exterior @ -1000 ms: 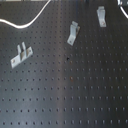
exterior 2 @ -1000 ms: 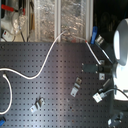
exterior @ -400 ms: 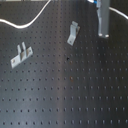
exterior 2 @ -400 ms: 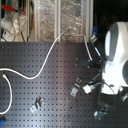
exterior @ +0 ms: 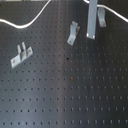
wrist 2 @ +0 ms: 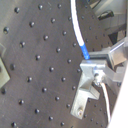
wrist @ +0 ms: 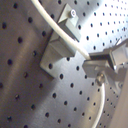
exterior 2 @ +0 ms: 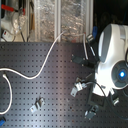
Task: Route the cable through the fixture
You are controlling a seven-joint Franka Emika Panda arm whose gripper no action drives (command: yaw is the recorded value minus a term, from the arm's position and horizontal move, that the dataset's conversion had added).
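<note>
White cable [exterior: 30, 22] curves across the far edge of the black perforated board [exterior: 65, 95] in the first exterior view, running from the first exterior view's left up toward the top and reappearing beside the grey metal bar [exterior: 92, 20] that hangs down over the board; a bracket [exterior: 73, 33] stands just beside the bar, another bracket [exterior: 102, 17] sits behind it, and a third bracket [exterior: 20, 55] lies well apart toward the first exterior view's left. The second exterior view shows the white arm [exterior 2: 111, 55] bent over the board's side on the second exterior view's right, the cable sweeping away from it in a long loop toward the second exterior view's left; the fingertips are too small and dark there to read. In the first wrist view the gripper [wrist: 97, 67] is closed on the cable, which leaves the fingers, crosses over a metal fixture [wrist: 60, 42] close by and also trails away behind the fingers. In the second wrist view the cord carries a blue mark [wrist 2: 85, 51] just where it enters the gripper, above a bracket foot [wrist 2: 85, 95].
</note>
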